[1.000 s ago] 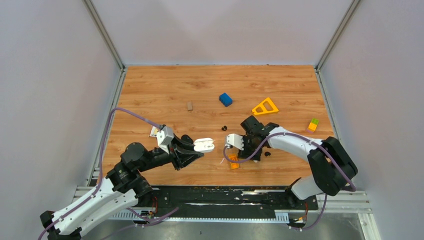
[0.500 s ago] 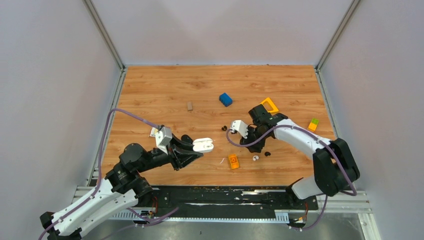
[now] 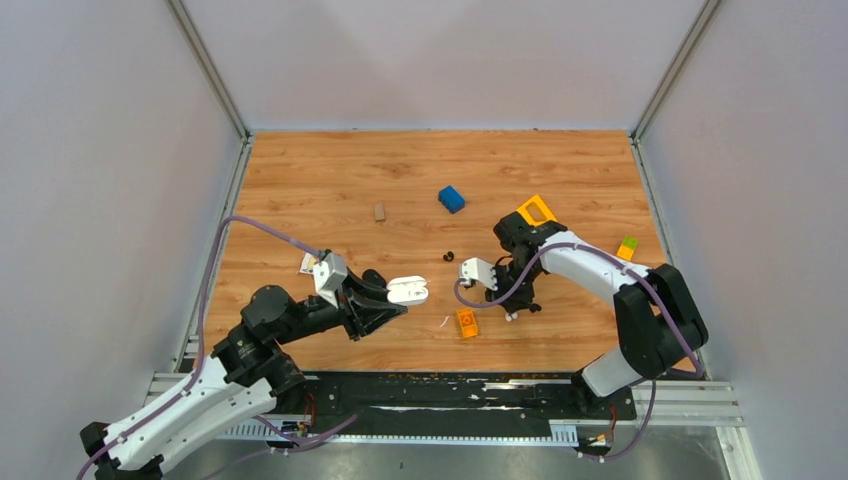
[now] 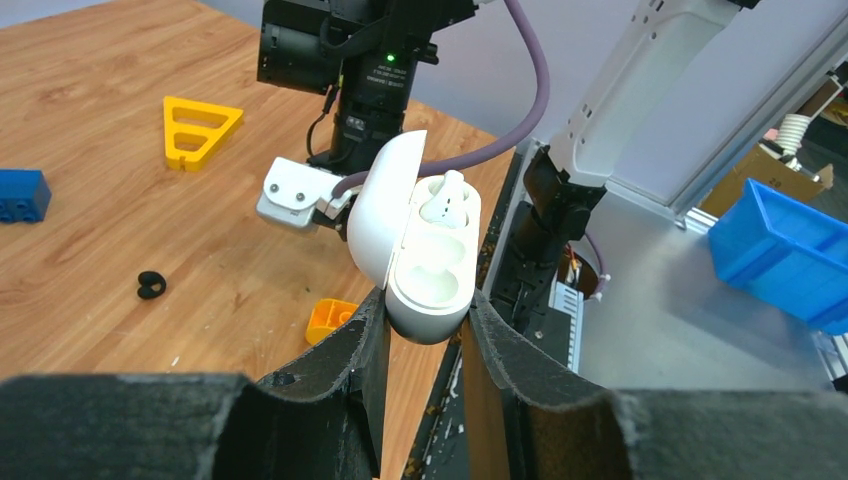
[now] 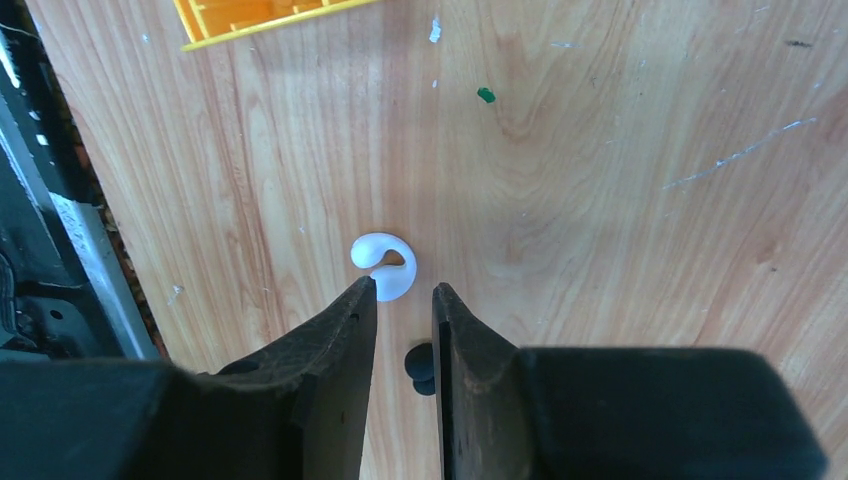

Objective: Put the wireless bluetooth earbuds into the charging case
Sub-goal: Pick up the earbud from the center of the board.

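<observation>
Clamping the open charging case [image 4: 432, 262] in the left gripper [image 4: 425, 318], hovering the barely open, empty right gripper [image 5: 402, 296] at the loose earbud [image 5: 386, 264], likely needing a centred pinch next.

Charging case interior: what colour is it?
White throughout; the charging case shows best in the left wrist view.

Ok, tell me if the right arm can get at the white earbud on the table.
Probably yes: the right arm's jaws hang right over the white earbud, slightly apart, with nothing covering it.
</observation>
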{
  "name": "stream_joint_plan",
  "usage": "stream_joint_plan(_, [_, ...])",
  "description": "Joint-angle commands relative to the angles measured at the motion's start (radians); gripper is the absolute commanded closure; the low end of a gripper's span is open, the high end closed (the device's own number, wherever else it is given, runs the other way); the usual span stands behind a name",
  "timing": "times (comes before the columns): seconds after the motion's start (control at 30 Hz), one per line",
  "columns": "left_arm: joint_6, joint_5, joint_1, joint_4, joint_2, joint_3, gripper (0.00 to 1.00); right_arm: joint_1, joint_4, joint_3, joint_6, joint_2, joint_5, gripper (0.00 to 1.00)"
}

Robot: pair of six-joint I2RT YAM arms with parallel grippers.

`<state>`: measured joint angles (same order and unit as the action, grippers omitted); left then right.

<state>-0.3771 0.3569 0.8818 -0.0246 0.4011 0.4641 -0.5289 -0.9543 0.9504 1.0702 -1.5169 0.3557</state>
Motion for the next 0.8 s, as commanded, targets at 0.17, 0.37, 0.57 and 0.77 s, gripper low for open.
stream_joint_plan(0.17, [0.022, 0.003, 0.000, -0.032, 0.021, 0.018, 1.00, 0.000, 0.000, 0.063, 0.070, -0.066, -0.015, 0.73])
stream_joint_plan(0.37, [0.021, 0.002, 0.000, -0.042, 0.022, 0.011, 1.00, 0.000, 0.024, 0.022, 0.079, -0.066, -0.034, 0.72])
stream_joint_plan(0.57, [0.012, 0.005, 0.000, -0.045, 0.021, 0.009, 1.00, 0.000, 0.048, -0.010, 0.079, -0.067, -0.045, 0.72])
stream_joint_plan(0.77, [0.003, 0.001, 0.000, -0.041, 0.009, 0.005, 1.00, 0.001, 0.037, -0.026, 0.080, -0.047, -0.042, 0.72])
